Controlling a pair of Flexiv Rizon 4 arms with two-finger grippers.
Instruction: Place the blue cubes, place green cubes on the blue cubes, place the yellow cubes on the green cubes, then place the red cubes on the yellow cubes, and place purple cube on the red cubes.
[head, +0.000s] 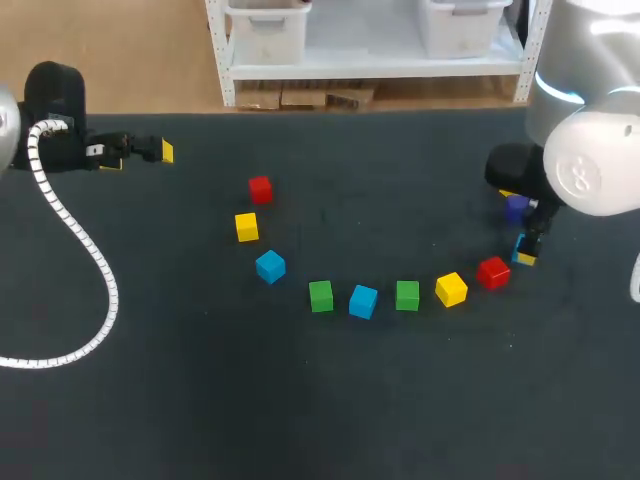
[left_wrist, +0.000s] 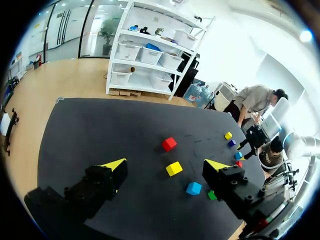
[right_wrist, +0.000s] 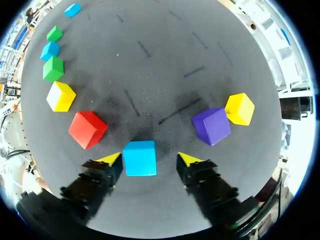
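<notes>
Progress check: basically nothing is built yet. Every cube I can see sits alone on the desk (head: 150, 400), none stacked on another.

My right gripper (right_wrist: 150, 159) is down low toward the desk's right edge. Its fingers are spread with a blue cube (right_wrist: 140, 157) sitting between them. One finger looks right up against the cube and the other shows a clear gap, so I'm straddling it, not gripping it.

Just ahead of the gripper are the purple cube (right_wrist: 211, 125) and a yellow cube (right_wrist: 240, 108), so close together I can't tell if they touch. A red cube (right_wrist: 87, 129) sits just beside the blue one on the other side.

From there the rest curve away across the middle of the desk. That run includes the green cubes (head: 320, 295) with a second blue cube (head: 363, 301) between them, and a third blue cube (head: 270, 266) further left.

My left gripper (head: 140, 155) hangs near the far left corner of the desk, fingers wide apart, holding nothing.

My read is that I'm at the very first step, picking up a blue cube for the base. Green, yellow, red and purple layers are all left to do.
</notes>
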